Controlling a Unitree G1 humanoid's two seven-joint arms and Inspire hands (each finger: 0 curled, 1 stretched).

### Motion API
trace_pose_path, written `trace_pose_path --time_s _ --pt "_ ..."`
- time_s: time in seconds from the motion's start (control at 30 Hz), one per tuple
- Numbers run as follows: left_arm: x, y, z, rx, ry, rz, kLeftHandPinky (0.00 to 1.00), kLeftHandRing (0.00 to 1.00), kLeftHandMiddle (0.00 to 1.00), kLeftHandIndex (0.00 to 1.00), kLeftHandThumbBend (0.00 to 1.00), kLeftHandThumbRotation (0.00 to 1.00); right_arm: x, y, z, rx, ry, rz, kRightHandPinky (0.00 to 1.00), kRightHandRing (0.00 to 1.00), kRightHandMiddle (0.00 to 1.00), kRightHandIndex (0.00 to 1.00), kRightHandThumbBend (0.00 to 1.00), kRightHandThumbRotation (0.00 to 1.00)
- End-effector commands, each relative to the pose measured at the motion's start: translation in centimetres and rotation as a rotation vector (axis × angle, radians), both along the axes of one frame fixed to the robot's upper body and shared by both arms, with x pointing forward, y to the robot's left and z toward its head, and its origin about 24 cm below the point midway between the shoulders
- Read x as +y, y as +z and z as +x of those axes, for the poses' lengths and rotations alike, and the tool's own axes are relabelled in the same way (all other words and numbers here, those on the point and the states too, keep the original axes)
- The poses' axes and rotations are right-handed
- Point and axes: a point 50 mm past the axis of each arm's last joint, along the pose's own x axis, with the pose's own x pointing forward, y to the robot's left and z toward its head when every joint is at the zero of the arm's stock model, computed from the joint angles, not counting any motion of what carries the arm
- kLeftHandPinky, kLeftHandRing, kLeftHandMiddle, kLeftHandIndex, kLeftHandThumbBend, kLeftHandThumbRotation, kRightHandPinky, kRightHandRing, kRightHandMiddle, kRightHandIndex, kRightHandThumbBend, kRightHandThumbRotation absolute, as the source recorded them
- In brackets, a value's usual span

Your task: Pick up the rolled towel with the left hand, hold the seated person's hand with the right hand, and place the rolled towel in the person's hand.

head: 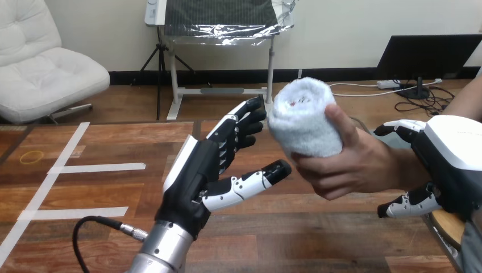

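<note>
Where the wooden worktop [85, 227] spreads across the lower view, marked with strips of white tape [96, 168] at its left, the robot's left arm is seen coming in from the bottom edge. Its silver forearm [162, 247] ends in the left hand [199, 170], raised above the surface near the middle. Its fingers [244, 119] are held straight and slightly spread, pointed up and to the right, with the thumb [250, 183] stretched out below them; nothing is gripped. At the right edge the right hand [455, 153] is set at the person's wrist [404, 168], open, with its fingers above the wrist and its thumb beneath it, so that the wrist is not clasped. The person's hand [352, 165] is held up between the two robot hands and is closed round the rolled towel [304, 119]. The towel is held on end and tilted a little, its upper end standing clear above the person's hand. It lies just beside the left hand's fingertips, so close that contact cannot be told, and apart from the right hand's fingers.
</note>
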Motion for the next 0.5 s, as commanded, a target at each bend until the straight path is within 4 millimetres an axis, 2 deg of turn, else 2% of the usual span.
trace_pose_path --time_s 0.0,0.3,0.47 --pt "0.2 1.9 0.0 -0.111 0.016 -0.018 0.86 0.88 0.88 0.9 0.68 0.31 0.7 2.2 -0.5 -0.129 0.026 0.054 0.75 0.87 0.87 0.82 0.87 0.0" --pt "0.4 1.9 -0.4 -0.132 0.057 -0.031 0.84 0.86 0.87 0.89 0.68 0.31 2.1 2.5 -1.6 -0.227 0.044 0.189 0.71 0.84 0.85 0.78 0.83 0.0" --pt "0.6 1.8 -0.7 -0.151 0.072 -0.044 0.84 0.86 0.87 0.89 0.65 0.32 3.0 2.4 -2.2 -0.298 0.057 0.265 0.67 0.82 0.83 0.76 0.78 0.0"
